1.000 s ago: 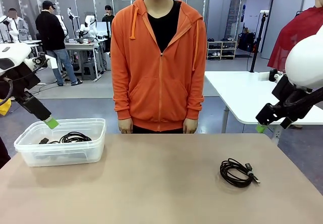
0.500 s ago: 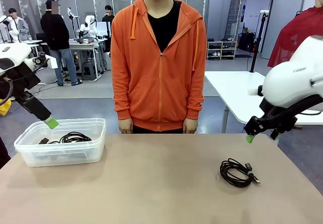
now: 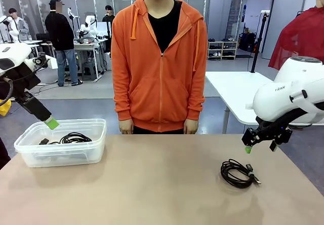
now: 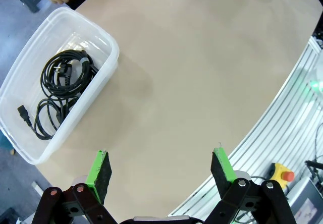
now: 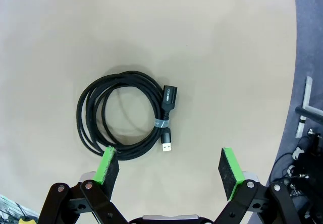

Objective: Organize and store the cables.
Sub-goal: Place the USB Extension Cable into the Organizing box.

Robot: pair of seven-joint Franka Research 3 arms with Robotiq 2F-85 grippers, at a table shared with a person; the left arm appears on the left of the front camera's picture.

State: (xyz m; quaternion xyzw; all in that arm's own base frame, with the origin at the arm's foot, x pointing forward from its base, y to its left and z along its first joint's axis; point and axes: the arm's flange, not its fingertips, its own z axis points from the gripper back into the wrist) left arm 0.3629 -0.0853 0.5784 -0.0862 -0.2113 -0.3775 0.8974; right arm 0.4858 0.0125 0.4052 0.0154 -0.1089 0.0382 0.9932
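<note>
Now your right gripper point(image 5: 166, 167), fingers apart, hangs over the glossy round coiled cable point(image 5: 125, 114) on matte tan table point(image 5: 212, 42); left gripper point(image 4: 160, 169), also apart, near the clear rounded bin point(image 4: 108, 67) holding cables point(image 4: 60, 90).

Grey floor point(image 3: 91, 106), white table point(image 3: 238, 90) (workbenches behind).

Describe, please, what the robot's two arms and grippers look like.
Both arms have glossy white rounded shells; the right arm bears small dark lettering. Each black two-finger gripper, left and right, has bright green pads on hinged black links with silvery pivot pins.
</note>
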